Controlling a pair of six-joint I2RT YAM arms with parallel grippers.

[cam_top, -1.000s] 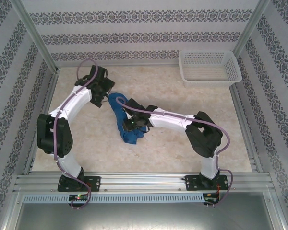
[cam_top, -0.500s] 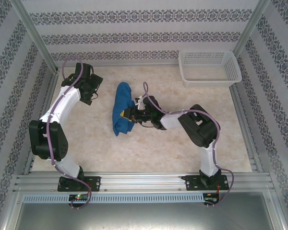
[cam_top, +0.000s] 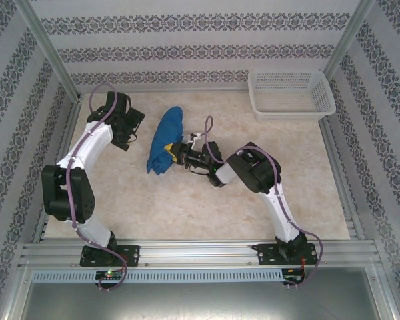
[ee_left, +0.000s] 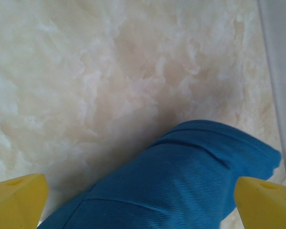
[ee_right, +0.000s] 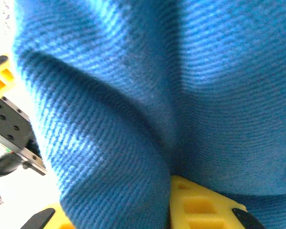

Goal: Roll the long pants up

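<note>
The long pants [cam_top: 165, 139] lie as a bunched, rolled royal-blue bundle on the marble table top, left of centre toward the back. My right gripper [cam_top: 180, 151] presses into the bundle's right side and is shut on a fold of it. In the right wrist view the pants [ee_right: 148, 86] run down between the yellow fingers [ee_right: 205, 205]. My left gripper [cam_top: 131, 129] hangs open just left of the bundle, apart from it. In the left wrist view the yellow fingertips [ee_left: 16, 198] stand wide apart, with the pants [ee_left: 181, 181] on the table ahead of them.
A white mesh basket [cam_top: 291, 93] sits at the back right corner. Patterned walls and metal frame rails [cam_top: 60, 153] close the table on three sides. Bare marble [cam_top: 207, 207] spreads in front of the bundle.
The right arm has stretched left and back, pushing the bundle up the table and tightening it. The left gripper has drawn off to the left.
</note>
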